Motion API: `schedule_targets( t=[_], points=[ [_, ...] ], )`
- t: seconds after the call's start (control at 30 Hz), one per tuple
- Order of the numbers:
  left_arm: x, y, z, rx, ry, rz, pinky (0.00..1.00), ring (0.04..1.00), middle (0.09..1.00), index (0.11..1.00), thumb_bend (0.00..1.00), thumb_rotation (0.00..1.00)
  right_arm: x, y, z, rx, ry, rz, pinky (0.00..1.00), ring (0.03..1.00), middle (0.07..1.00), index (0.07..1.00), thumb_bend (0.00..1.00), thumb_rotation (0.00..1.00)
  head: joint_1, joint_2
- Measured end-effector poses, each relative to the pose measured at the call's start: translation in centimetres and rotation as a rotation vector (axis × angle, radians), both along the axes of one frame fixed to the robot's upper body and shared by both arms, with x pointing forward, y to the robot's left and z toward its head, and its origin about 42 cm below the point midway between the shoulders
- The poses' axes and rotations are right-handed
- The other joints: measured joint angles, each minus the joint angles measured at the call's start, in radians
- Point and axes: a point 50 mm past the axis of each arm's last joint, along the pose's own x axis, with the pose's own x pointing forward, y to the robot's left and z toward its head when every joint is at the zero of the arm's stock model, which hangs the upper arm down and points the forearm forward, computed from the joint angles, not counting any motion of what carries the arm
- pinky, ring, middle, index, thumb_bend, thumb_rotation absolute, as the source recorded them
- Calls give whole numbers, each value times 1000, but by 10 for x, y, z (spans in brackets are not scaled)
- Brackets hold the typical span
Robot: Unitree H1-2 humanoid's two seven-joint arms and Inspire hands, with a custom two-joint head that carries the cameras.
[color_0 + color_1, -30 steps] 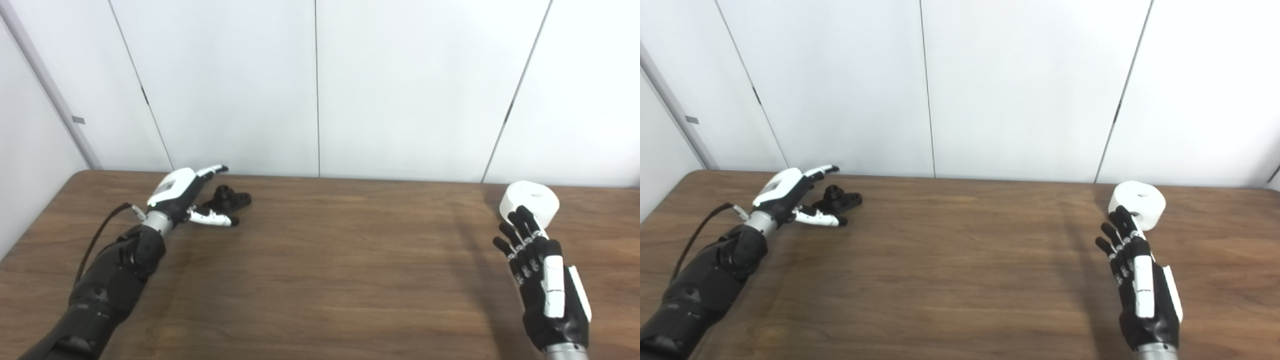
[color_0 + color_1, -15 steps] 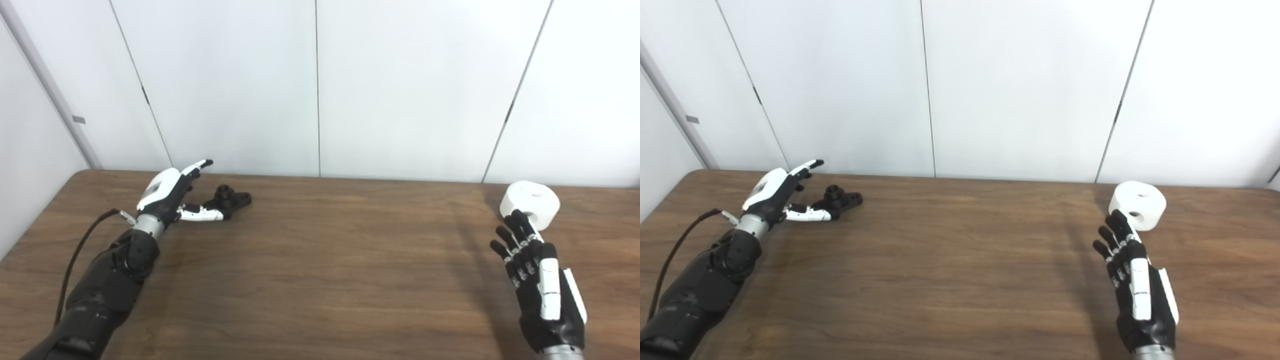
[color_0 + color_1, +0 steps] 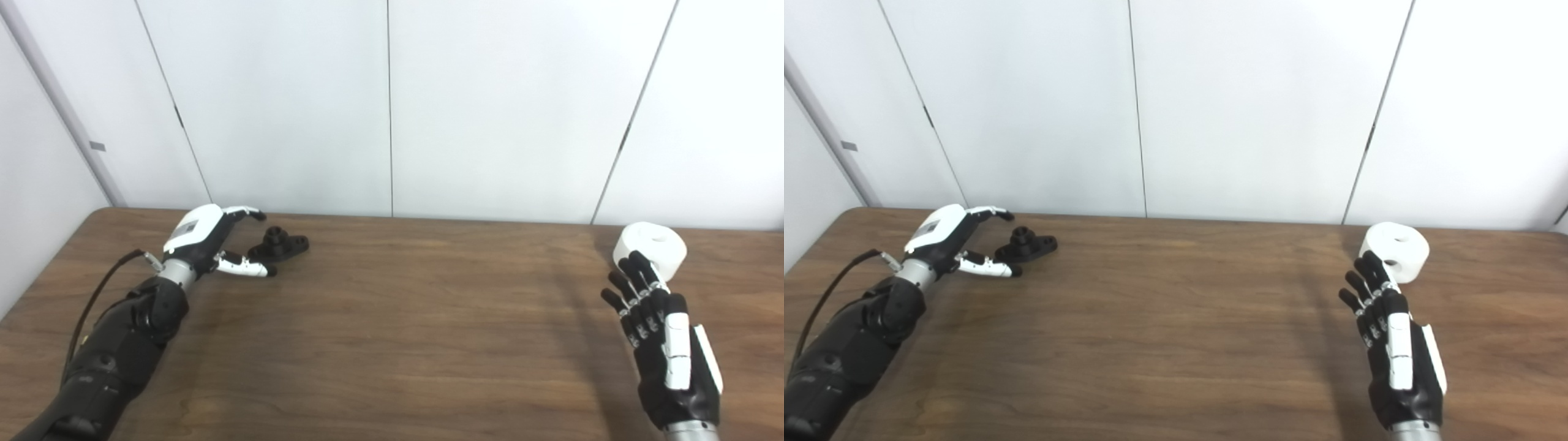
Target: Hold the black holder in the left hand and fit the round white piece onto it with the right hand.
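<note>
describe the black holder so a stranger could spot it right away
On the brown wooden table, look to the far left corner by the white wall. The black holder lies flat there, just past the open left hand. It is the only small black part; the other piece is round and white.

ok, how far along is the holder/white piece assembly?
Nothing is done: the black holder and the round white piece both lie on the table, far apart. In hand: the left hand is open beside the holder, fingers arched toward it, no grip. The right hand is open just short of the white piece. Left: both grasps, lifting, and the fitting.
</note>
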Motion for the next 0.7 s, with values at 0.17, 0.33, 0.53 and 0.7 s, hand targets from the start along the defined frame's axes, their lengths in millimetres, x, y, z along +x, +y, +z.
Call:
schedule_targets(
  t=[0.17,0.33,0.53,0.7],
  points=[
    [0,-1,-1,12,6,-7,851,901,836,692,1000,270,0,0,1,0,1,-5,885,924,937,918,476,961,0,8],
    [0,-2,0,15,3,-10,827,878,812,656,1000,254,-1,0,4,-1,1,-7,899,927,938,916,482,949,2,15],
    [0,-5,-1,65,-10,-30,808,861,796,623,1000,257,-1,1,7,0,-2,-6,910,932,939,917,479,951,-2,20],
    [3,-8,1,85,-18,-52,793,859,796,621,1000,277,-1,2,7,-1,-3,-4,906,932,940,919,469,960,-5,26]
  ],
)
